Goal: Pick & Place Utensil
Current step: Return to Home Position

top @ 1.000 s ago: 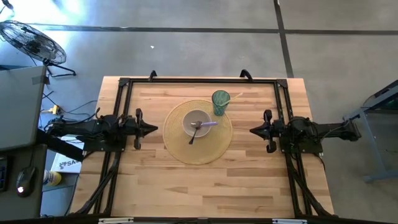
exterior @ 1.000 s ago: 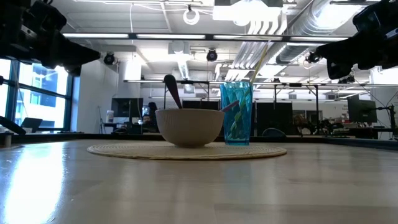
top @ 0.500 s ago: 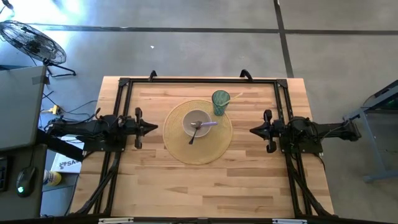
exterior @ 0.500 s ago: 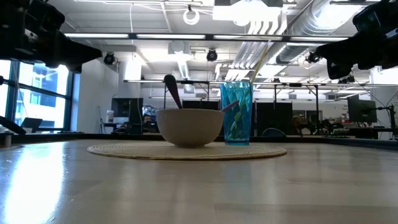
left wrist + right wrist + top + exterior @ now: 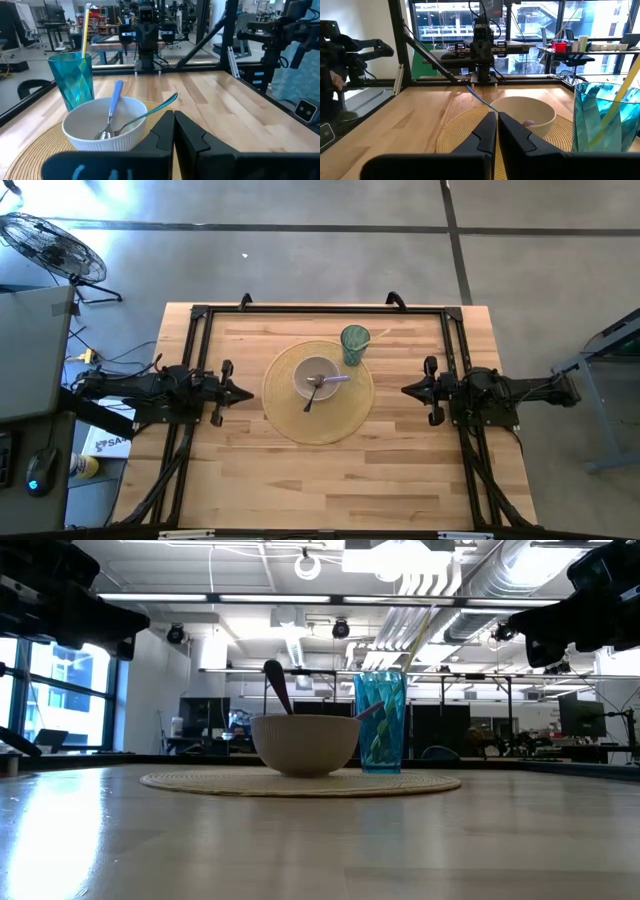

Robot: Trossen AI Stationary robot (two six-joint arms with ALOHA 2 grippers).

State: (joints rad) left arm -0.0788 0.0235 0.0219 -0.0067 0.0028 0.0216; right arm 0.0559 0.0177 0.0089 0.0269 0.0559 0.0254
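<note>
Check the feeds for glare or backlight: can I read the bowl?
High view: even light, bowl and both utensils readable. Low view: backlit by ceiling lamps and windows, bowl wall shaded, glare on the near table. Left wrist view: bowl evenly lit. Right wrist view: bright windows behind, bowl readable.

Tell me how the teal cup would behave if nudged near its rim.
The teal cup is tall and narrow, so it would likely tip rather than slide. It looks like thin see-through plastic, probably light. The woven placemat under it may grip its base.
</note>
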